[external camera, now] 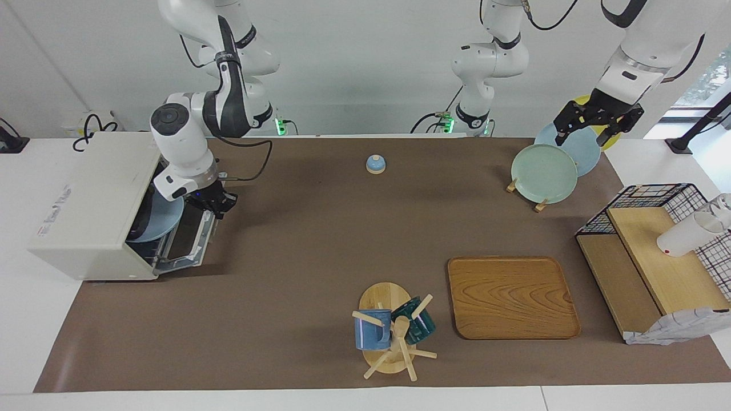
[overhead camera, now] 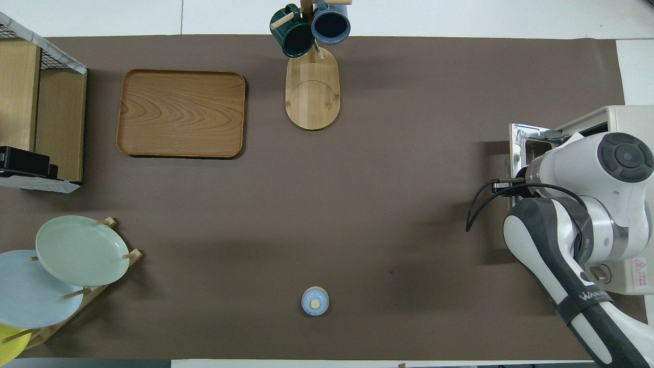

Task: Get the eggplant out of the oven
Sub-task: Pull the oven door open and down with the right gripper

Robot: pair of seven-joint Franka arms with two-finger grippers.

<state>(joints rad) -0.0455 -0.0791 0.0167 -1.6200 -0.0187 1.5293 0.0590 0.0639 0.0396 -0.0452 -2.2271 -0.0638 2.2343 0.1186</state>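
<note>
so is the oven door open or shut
Open: the oven's door is folded down, a blue plate shows inside, and the right gripper is at the opening.

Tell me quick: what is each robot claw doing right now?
Right gripper: at the open door of the white boxy toaster oven; fingers cannot be told.
Left gripper: open, holding nothing, over the plates.

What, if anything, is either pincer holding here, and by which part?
It cannot be told for the right pincer, at the open door of the white boxy toaster oven. No eggplant shows. The left pincer, over the plates, holds nothing.
</note>
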